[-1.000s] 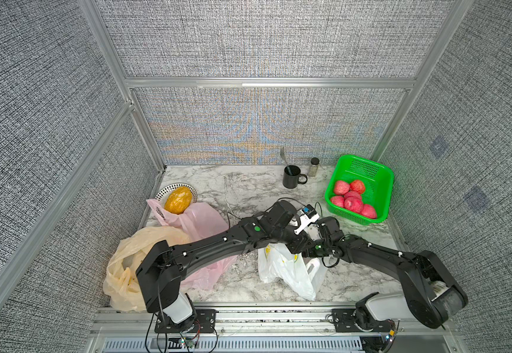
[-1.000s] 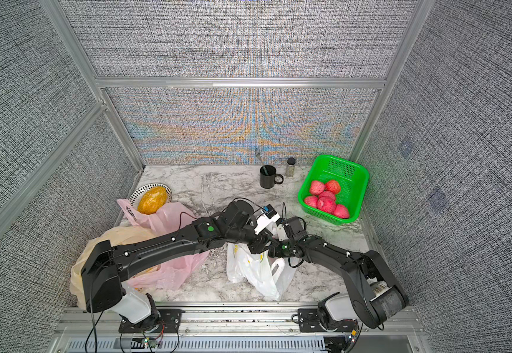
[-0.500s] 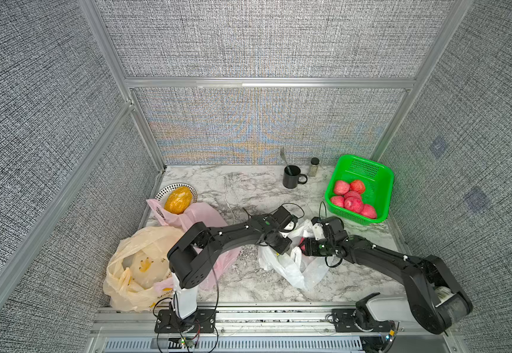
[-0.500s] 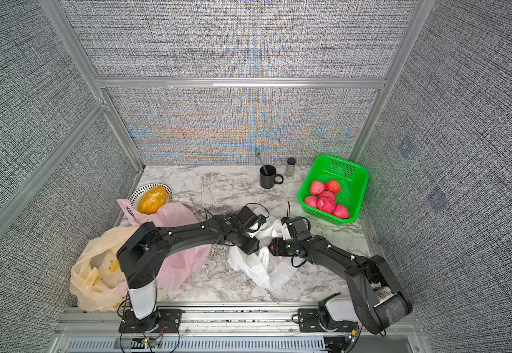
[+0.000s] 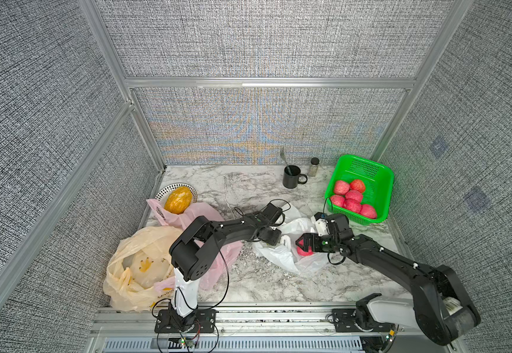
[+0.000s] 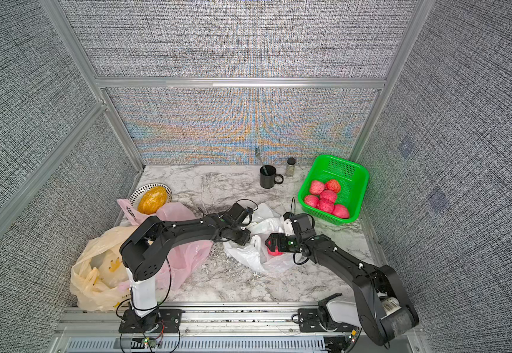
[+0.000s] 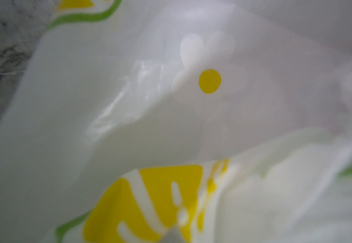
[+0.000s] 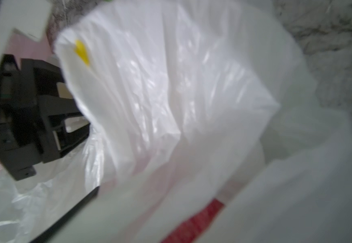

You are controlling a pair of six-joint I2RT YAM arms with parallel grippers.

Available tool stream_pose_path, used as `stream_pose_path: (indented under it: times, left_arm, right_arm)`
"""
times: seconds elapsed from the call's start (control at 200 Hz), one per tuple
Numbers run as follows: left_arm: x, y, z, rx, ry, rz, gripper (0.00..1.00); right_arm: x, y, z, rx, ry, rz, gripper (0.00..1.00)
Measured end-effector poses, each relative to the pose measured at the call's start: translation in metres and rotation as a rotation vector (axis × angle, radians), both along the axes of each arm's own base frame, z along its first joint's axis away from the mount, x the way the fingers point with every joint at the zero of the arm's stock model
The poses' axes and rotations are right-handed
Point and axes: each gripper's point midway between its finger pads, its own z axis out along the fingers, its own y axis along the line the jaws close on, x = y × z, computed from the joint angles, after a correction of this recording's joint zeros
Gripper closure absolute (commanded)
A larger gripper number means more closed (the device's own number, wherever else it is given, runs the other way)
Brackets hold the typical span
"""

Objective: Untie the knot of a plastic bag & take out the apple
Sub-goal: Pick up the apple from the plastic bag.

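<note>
Right wrist view shows the left hand (image 8: 82, 128), its black fingers partly open at the rim of the crumpled white plastic bag (image 8: 170, 84), which is printed with yellow and green. Low in that view, a strip of the round red apple (image 8: 191, 225) shows through a gap in the plastic. The left wrist view is filled by blurred bag film right against the lens.

In both top views the right hand (image 5: 303, 243) (image 6: 274, 243) sits at the bag's open mouth, directly over the apple, with red showing under and beside its fingers. I cannot tell whether it is spread around the fruit or clamped on it. The apple lies inside the bag, and the bag lies on the marble-patterned table (image 5: 248, 189) near the middle, a little toward the right edge.

Under the left arm a pink plastic bag (image 5: 199, 214) is spread out. A pale yellow plastic bag (image 5: 132, 266) slumps at the front left corner. Near the left edge, toward the back, a patterned plate (image 5: 163, 191) carries an orange-yellow oval fruit (image 5: 178, 198). At the back edge stand a black mug (image 5: 290, 178) holding a fork and a small dark-capped jar (image 5: 315, 166). A green plastic basket (image 5: 383, 180) with six red apples (image 5: 352, 195) fills the back right corner.
</note>
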Motion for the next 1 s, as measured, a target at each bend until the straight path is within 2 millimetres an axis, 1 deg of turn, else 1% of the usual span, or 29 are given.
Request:
stream_pose_path:
  times: [0.07,0.15,0.205,0.265,0.41,0.626,0.766,0.806,0.851,0.931,1.001]
  left_arm:
    - [0.001,0.000,0.000,-0.003,-0.005,0.004,0.60]
    - [0.001,-0.001,0.000,-0.007,-0.007,0.006,0.60]
    - [0.002,-0.001,0.000,-0.008,-0.008,0.007,0.60]
    - [0.002,-0.001,0.000,-0.008,-0.009,0.007,0.60]
    - [0.002,-0.001,0.000,-0.010,-0.011,0.008,0.60]
    - [0.002,0.000,0.001,-0.018,-0.020,0.009,0.60]
    - [0.001,0.000,0.000,-0.019,-0.021,0.009,0.60]
    - [0.001,0.000,0.001,-0.020,-0.022,0.010,0.60]
    - [0.001,0.001,0.000,-0.019,-0.021,0.011,0.60]
    - [0.001,0.002,0.000,-0.018,-0.022,0.015,0.60]
    - [0.001,0.002,0.000,-0.018,-0.022,0.015,0.60]
  right_arm:
    - [0.001,0.002,0.014,0.014,-0.024,-0.001,0.02]
    - [0.000,0.005,0.026,0.013,-0.046,0.003,0.02]
    - [-0.003,0.009,0.031,0.007,-0.050,0.015,0.02]
    - [-0.006,0.013,0.031,-0.008,-0.049,0.023,0.02]
    - [-0.006,0.019,0.016,-0.094,-0.018,0.030,0.02]
    - [-0.002,0.014,-0.014,-0.223,0.013,0.008,0.02]
    - [-0.006,0.020,-0.025,-0.243,0.027,0.027,0.03]
    - [-0.008,0.019,-0.028,-0.249,0.032,0.028,0.06]
    - [-0.010,0.017,-0.029,-0.252,0.035,0.028,0.12]
    - [-0.012,0.015,-0.026,-0.252,0.022,0.022,0.23]
    - [-0.011,0.015,-0.019,-0.241,0.003,0.015,0.25]
